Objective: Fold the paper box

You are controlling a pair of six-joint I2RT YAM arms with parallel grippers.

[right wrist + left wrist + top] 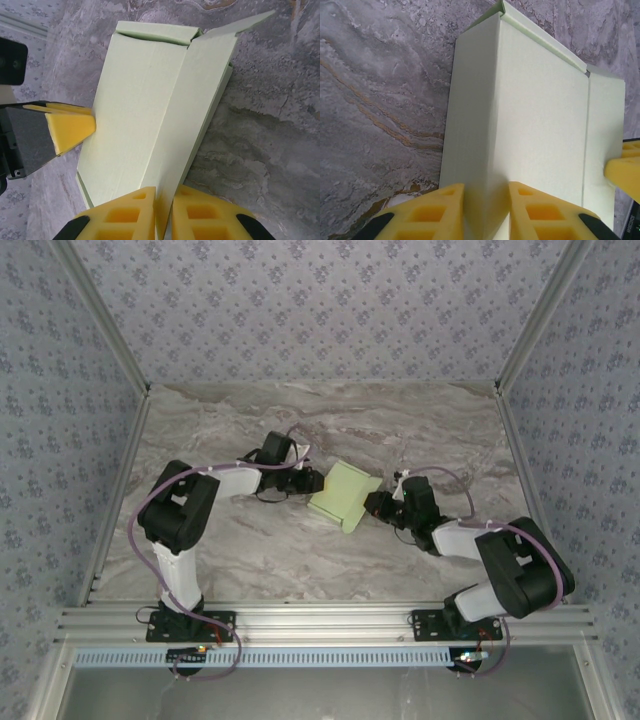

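The paper box is pale light-green card, partly folded, and lies mid-table between the two arms. My left gripper meets it from the left. In the left wrist view a folded corner of the paper box sits between the still-open yellow fingers of the left gripper. My right gripper comes in from the right. Seen from the right wrist, a raised side panel of the paper box runs edge-on between the close-set fingers of the right gripper. An end flap sticks out at the far corner.
The marble table is walled by patterned panels at the back and sides. An aluminium rail with both arm bases runs along the near edge. The opposite gripper's yellow finger touches the box's far side, as does the finger.
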